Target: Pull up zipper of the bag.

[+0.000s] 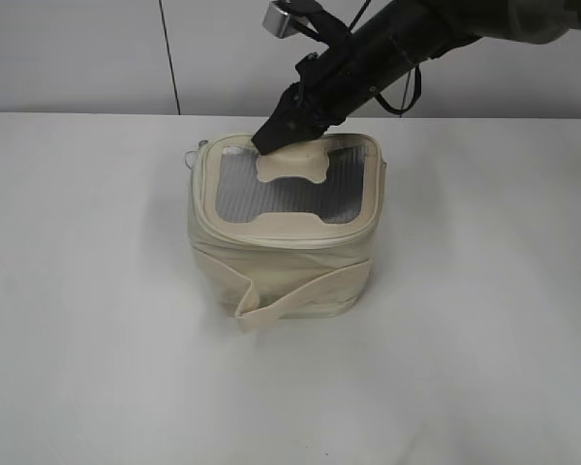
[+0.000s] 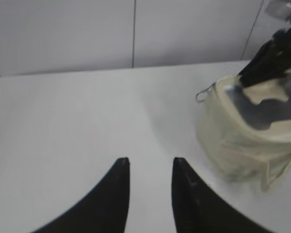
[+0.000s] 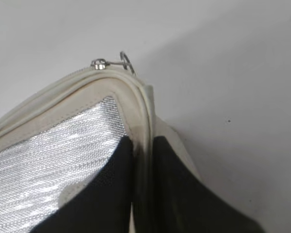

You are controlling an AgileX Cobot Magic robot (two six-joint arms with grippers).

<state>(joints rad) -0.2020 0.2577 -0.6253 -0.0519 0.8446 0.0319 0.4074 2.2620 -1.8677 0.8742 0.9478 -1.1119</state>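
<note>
Zipper (image 3: 63, 82) track ran round the top rim of the cream bag (image 1: 281, 262), which stood mid-table (image 1: 97, 368), its silver ring pull (image 3: 126, 62) dangling at the far left corner. The right gripper (image 3: 141, 189) pinched the bag's rim fabric beside that corner, seemingly not the pull itself. Tugging from there could drag or tip the light bag. The left gripper (image 2: 149, 194) hung parted, well apart.
</note>
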